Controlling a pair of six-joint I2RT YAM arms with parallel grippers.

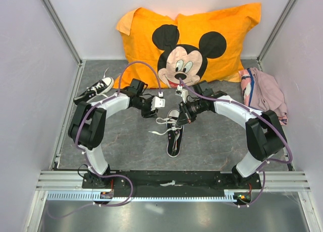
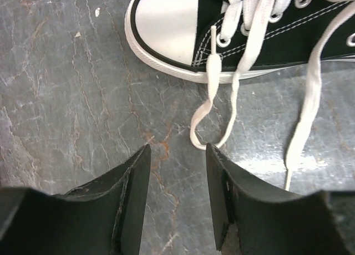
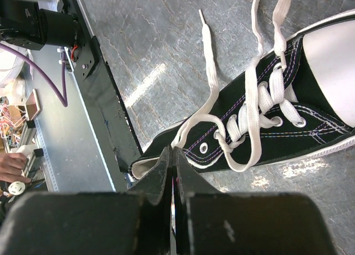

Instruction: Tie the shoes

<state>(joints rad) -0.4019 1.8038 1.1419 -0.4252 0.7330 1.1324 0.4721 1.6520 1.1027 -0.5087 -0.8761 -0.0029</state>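
Observation:
One black sneaker (image 1: pixel 174 134) with white laces lies mid-table, toe towards the back. It also shows in the left wrist view (image 2: pixel 166 22) and the right wrist view (image 3: pixel 266 127). My right gripper (image 1: pixel 180 116) (image 3: pixel 173 154) is shut on a white lace (image 3: pixel 211 77) above the front of the shoe. The lace runs from the top eyelets into the tips. My left gripper (image 1: pixel 151 111) (image 2: pixel 177 152) is open and empty, low over the table beside the toe cap. A loose lace loop (image 2: pixel 213 105) lies just ahead of its fingers. A second sneaker (image 1: pixel 96 89) lies at the far left.
An orange Mickey Mouse pillow (image 1: pixel 186 45) leans on the back wall. A pink cloth (image 1: pixel 265 91) lies at the back right. Walls close in both sides. The black base rail (image 1: pixel 171 179) runs along the near edge.

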